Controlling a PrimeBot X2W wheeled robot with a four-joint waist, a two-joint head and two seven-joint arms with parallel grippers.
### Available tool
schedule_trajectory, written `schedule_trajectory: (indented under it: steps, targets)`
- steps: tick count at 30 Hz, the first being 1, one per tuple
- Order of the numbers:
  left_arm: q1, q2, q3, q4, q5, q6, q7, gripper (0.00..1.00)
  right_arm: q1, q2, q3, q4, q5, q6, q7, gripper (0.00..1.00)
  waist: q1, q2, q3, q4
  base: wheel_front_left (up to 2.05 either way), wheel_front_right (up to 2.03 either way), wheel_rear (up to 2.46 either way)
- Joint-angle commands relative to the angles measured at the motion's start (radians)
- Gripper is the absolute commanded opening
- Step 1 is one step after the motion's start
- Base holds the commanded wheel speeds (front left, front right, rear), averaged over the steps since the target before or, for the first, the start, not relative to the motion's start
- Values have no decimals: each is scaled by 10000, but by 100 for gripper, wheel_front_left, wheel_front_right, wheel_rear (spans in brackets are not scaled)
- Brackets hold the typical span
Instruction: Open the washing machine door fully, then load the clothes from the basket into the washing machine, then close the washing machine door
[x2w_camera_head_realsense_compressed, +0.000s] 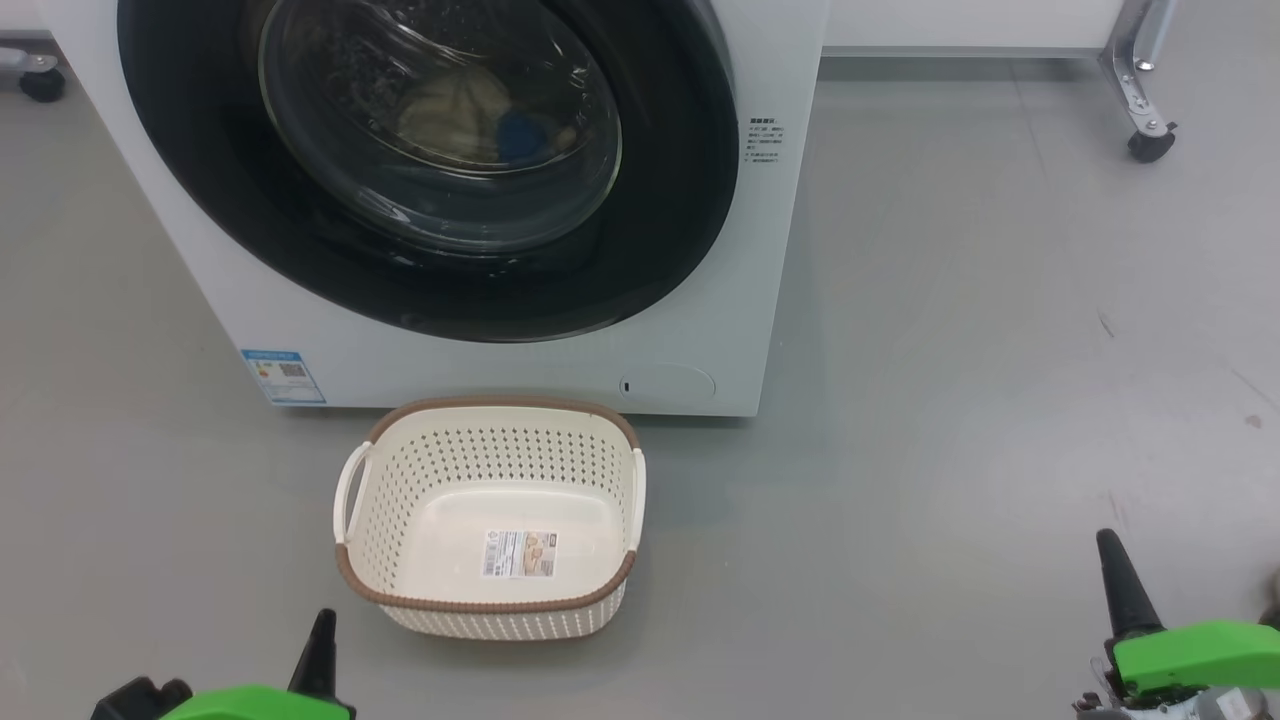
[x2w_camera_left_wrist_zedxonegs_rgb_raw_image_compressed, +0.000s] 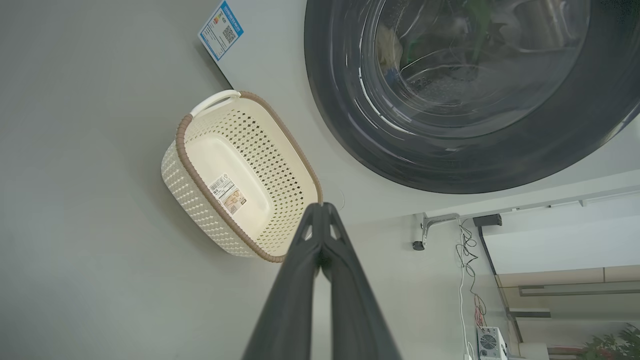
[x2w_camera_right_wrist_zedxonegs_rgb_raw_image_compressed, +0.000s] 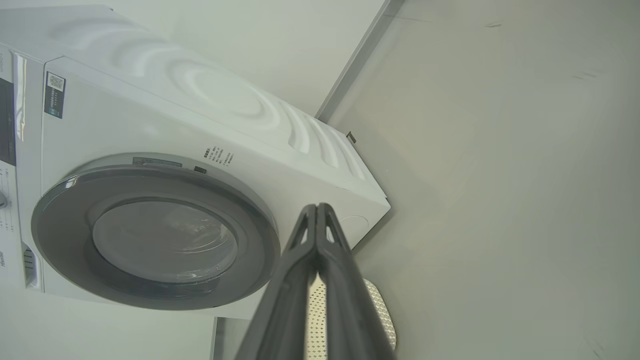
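The white washing machine (x2w_camera_head_realsense_compressed: 500, 370) stands in front of me, and its round black-rimmed door (x2w_camera_head_realsense_compressed: 660, 230) lies flush against its front. Through the glass I see pale cream and blue clothes (x2w_camera_head_realsense_compressed: 470, 125) in the drum. On the floor before it sits the cream basket (x2w_camera_head_realsense_compressed: 490, 405), with just a paper label on its base. My left gripper (x2w_camera_head_realsense_compressed: 322, 630) is shut at the lower left, near the basket's front corner and apart from it. At the lower right my right gripper (x2w_camera_head_realsense_compressed: 1110, 550) is shut on nothing. The wrist views show both pairs of fingers pressed together, left gripper (x2w_camera_left_wrist_zedxonegs_rgb_raw_image_compressed: 322, 205) and right gripper (x2w_camera_right_wrist_zedxonegs_rgb_raw_image_compressed: 317, 206).
Grey floor lies all round. A metal leg on a castor (x2w_camera_head_realsense_compressed: 1150, 140) stands at the far right, and another castor (x2w_camera_head_realsense_compressed: 40, 85) at the far left. A blue sticker (x2w_camera_head_realsense_compressed: 283, 375) marks the machine's lower left corner. Cables (x2w_camera_left_wrist_zedxonegs_rgb_raw_image_compressed: 467, 280) run along the wall.
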Motion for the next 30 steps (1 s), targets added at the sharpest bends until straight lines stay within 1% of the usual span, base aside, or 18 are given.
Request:
schedule_trajectory:
  steps: [1, 30]
  targets:
    - [-579, 16, 350, -412, -336, -118, 112, 0, -695, -161, 169, -294, 395, -18, 80, 0, 0, 0, 2, -5, 0, 0, 0]
    - [-858, -104, 1286, -743, -3321, -589, 914, 0, -1393, -215, 309, -116, 3696, -25, 761, 0, 0, 0, 31, -82, 0, 0, 0]
